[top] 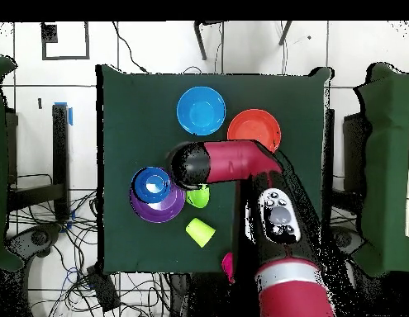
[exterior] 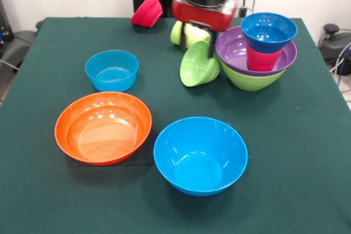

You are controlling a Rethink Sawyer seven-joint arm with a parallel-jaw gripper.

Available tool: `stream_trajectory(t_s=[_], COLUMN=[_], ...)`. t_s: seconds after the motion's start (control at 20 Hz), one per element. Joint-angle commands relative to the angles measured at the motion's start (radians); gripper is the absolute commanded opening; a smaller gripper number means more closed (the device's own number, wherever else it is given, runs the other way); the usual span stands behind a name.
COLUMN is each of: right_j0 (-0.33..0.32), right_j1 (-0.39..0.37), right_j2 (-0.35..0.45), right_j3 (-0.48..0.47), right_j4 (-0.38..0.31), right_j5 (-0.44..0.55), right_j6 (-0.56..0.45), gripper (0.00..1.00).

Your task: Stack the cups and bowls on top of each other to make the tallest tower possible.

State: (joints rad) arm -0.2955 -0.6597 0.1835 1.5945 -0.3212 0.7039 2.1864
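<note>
My gripper (exterior: 204,46) is open near the small lime-green bowl (exterior: 197,65), which lies tilted on its side just left of the tower. The tower is the large lime-green bowl (exterior: 249,79), the purple bowl (exterior: 233,47), the red cup (exterior: 262,60) and the small dark blue bowl (exterior: 269,30) on top. In the overhead view the arm's wrist covers the gripper; the small lime-green bowl (top: 197,196) shows beside the tower (top: 158,198). The lime-green cup (exterior: 182,32) lies on its side behind the gripper.
A small pink-red bowl (exterior: 147,10) lies tilted at the table's far edge. A small light blue bowl (exterior: 112,70), a large orange bowl (exterior: 102,127) and a large light blue bowl (exterior: 200,154) stand upright on the green table (exterior: 296,152).
</note>
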Motion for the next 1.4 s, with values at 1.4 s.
stream_trajectory(t_s=[1.4], right_j0=[0.127], right_j1=[0.288], right_j2=[-0.058], right_j3=[-0.421], right_j4=[0.102], right_j5=[0.106], right_j6=[0.111], gripper=[1.00])
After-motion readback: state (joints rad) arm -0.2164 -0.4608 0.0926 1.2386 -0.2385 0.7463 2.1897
